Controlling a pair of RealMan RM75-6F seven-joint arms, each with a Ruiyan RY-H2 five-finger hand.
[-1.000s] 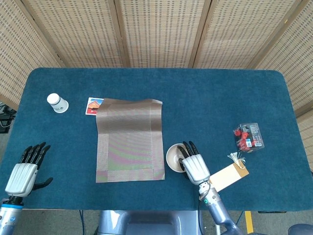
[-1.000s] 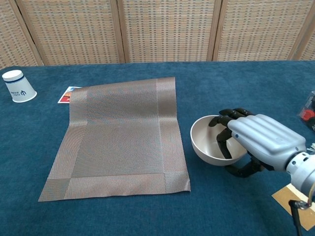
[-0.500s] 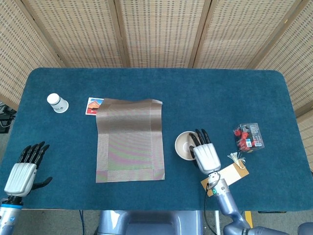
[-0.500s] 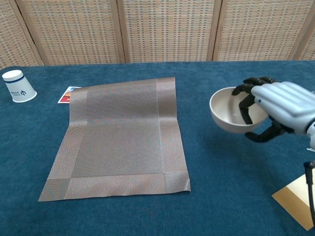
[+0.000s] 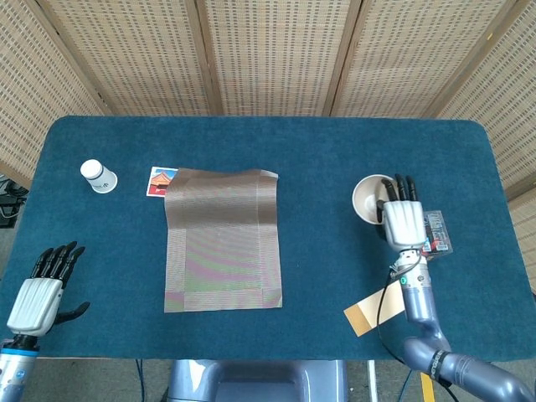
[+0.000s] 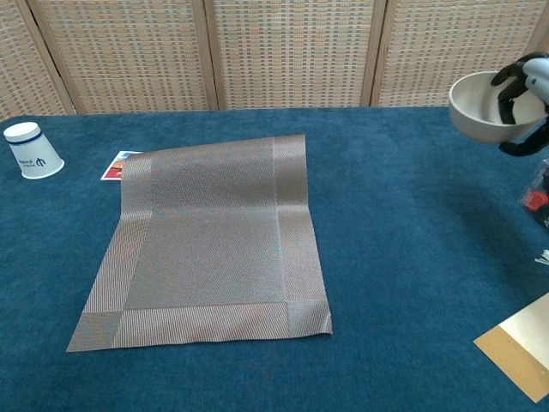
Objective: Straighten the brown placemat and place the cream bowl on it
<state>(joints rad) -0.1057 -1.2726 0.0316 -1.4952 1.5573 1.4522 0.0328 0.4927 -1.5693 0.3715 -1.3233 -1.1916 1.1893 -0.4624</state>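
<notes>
- Cream, round ceramic-looking bowl [image 5: 368, 198] is hanging above the desk [image 5: 335, 151], gripped by the right hand [image 5: 404, 221], fingers [image 6: 508, 88] hooking over its rim.
- Brown woven placemat [image 5: 223, 240] is lying with its far end curled up, well left of those fingers, the bowl moving away from it.
- Left hand [image 5: 40, 289] is idling, fingers spread, grasping nothing.

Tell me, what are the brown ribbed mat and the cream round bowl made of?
The brown ribbed placemat looks like woven vinyl or plastic fibre: fine lines run across it, with a faint sheen. The cream round bowl, held up by the right hand, looks smooth and matte, maybe plastic or glazed ceramic; the look alone cannot settle which.
</notes>
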